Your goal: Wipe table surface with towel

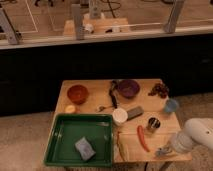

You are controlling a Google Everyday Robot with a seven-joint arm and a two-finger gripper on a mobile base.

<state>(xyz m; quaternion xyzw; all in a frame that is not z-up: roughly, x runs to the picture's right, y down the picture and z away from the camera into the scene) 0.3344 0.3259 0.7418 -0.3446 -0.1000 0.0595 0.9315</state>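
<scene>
Gripper [167,149] low over table surface [96,91] at front-rt corner; white arm [199,136] enters from rt. Small grey-blue towel [159,152] at gripper tip, on the wood near front edge. Grip state: cannot tell. Red pepper [143,138] just left of towel, metal cup [152,124] behind it. Green tray [56,145] w/ blue-grey pad [84,148] at front-left.

White arm [199,132] juts in at lower right, gripper [164,151] pointing left.
</scene>
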